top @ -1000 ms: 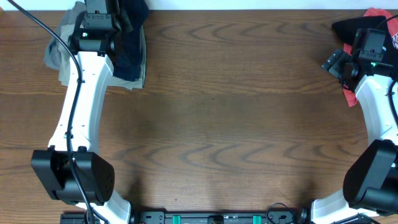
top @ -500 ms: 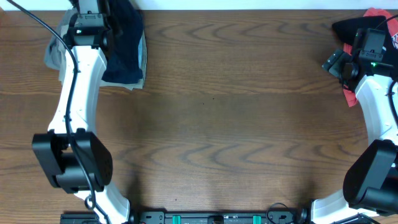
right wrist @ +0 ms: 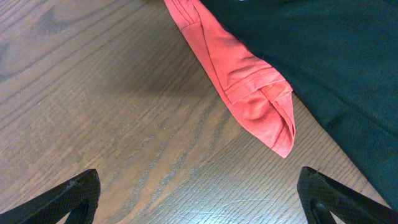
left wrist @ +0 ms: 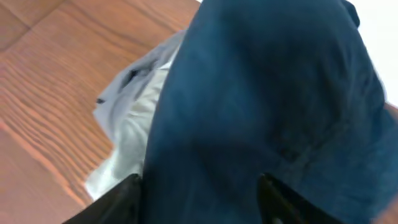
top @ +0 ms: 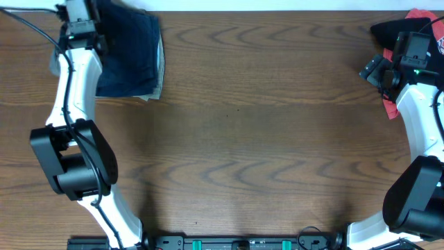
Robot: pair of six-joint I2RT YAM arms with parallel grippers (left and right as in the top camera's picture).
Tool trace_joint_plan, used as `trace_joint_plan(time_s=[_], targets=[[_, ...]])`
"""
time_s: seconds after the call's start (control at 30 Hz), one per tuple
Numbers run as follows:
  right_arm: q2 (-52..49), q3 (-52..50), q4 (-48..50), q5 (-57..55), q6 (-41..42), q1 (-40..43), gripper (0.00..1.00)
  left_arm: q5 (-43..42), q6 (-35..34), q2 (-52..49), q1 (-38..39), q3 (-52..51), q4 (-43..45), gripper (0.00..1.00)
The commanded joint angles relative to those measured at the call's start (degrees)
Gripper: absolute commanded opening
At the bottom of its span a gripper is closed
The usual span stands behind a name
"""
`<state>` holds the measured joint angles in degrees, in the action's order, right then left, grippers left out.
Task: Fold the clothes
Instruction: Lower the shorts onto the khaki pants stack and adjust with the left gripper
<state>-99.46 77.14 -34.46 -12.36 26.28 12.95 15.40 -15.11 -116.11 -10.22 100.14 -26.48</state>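
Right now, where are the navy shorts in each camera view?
Overhead: navy shorts lie at the top-left corner, beside the left arm.
Left wrist: navy shorts fill the middle and right of the picture, over a pale cloth.
Right wrist: not in it.
Shared landmark: the wooden table, seen in all three.

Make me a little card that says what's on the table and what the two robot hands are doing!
table: brown wood
navy shorts: far left corner, lying on a light grey garment
left gripper: right at the navy shorts, fabric between its fingers; can't tell if it is gripping
right gripper: open, above bare wood, holding nothing
red cloth: far right side, near the right gripper, touching a black garment
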Motion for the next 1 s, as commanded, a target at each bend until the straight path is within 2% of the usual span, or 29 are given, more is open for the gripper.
trace_joint_plan(time_s=[0.0,0.07,0.3,0.33,0.4,0.53,0.97], targets=[[0.57,0.63,0.15,-0.72,-0.63,0.00,0.99,0.76,0.09,-0.57,-1.60,1.36,-0.44,0.65],[0.57,0.63,0.15,-0.72,-0.63,0.00,0.99,0.76,0.11,-0.31,-2.10,1.36,-1.27,0.70],[0.57,0.63,0.15,-0.72,-0.63,0.02,0.99,0.52,0.09,2.89,-1.25,1.36,-4.33,0.71],[0.57,0.63,0.15,-0.72,-0.63,0.00,0.99,0.42,0.09,3.28,-0.94,1.36,-4.48,0.68],[0.57,0.63,0.15,-0.72,-0.63,0.00,0.99,0.31,0.09,3.67,-0.20,1.36,-5.18,0.53],[0.57,0.63,0.15,-0.70,-0.63,0.00,0.99,0.35,0.09,2.97,0.55,1.27,-8.07,0.33],[0.57,0.63,0.15,-0.72,-0.63,0.00,0.99,0.33,0.31,-7.58,-4.39,-0.35,-9.05,0.30]])
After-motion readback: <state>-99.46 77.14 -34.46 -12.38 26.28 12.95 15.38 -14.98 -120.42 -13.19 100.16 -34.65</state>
